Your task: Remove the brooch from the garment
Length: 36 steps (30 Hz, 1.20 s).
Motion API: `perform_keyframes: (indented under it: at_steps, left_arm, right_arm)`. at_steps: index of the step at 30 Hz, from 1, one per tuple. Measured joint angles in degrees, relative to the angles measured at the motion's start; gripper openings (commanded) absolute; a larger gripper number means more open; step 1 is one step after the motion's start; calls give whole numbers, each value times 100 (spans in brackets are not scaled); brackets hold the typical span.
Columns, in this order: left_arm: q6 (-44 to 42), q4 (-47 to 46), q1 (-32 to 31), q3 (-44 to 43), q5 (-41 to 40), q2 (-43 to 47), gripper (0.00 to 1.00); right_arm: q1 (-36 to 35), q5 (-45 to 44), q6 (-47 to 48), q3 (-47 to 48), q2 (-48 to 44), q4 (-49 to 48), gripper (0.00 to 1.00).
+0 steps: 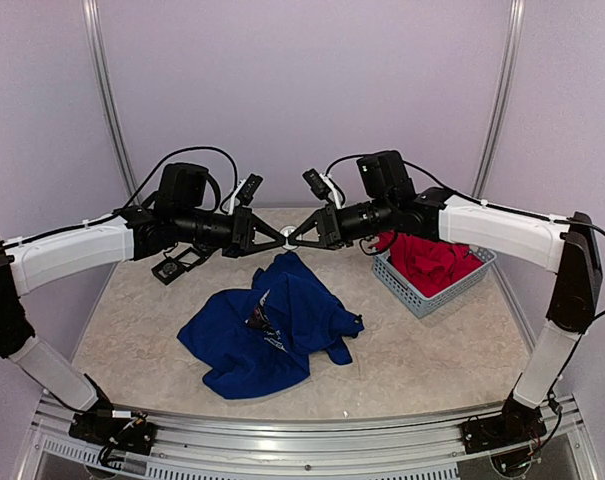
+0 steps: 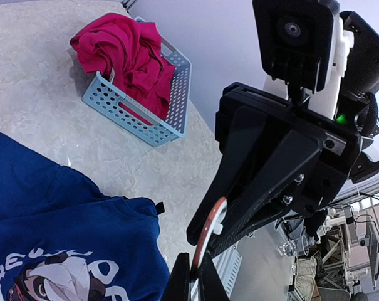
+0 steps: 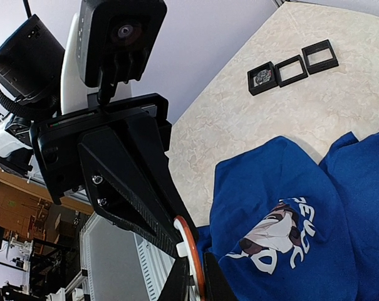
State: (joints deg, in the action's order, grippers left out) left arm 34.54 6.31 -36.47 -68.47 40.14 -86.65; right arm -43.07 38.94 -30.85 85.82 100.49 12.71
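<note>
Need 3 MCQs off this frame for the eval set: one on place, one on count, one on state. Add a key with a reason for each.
1. Where is the red garment?
A) spread flat on the table
B) in the pale-blue basket
C) draped over the left arm

2. How many small black square cases lie on the table?
A) one
B) five
C) three

3. Relative to the blue T-shirt, the brooch is:
A) off it, pinched in mid-air between the left gripper and the right gripper
B) pinned on its chest print
C) tucked beneath it

Key:
1 B, the red cloth is bunched inside the perforated basket.
2 C, the right wrist view shows three in a row.
3 A, both sets of fingers meet on the orange-rimmed disc above the crumpled shirt.
</note>
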Motion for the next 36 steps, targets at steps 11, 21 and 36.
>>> perform_keyframes:
  at_steps: [11, 21, 36]
  left_arm:
    - [151, 0, 2, 28, -11, 7, 0]
    - [186, 96, -2, 28, -345, 118, 0]
    - [-876, 2533, 1556, -92, -3141, 468, 0]
  right_arm:
    - [50, 184, 7, -337, -22, -446, 55]
    - [120, 417, 144, -490, -404, -780, 67]
    - [1115, -1847, 1064, -522, -1473, 387, 88]
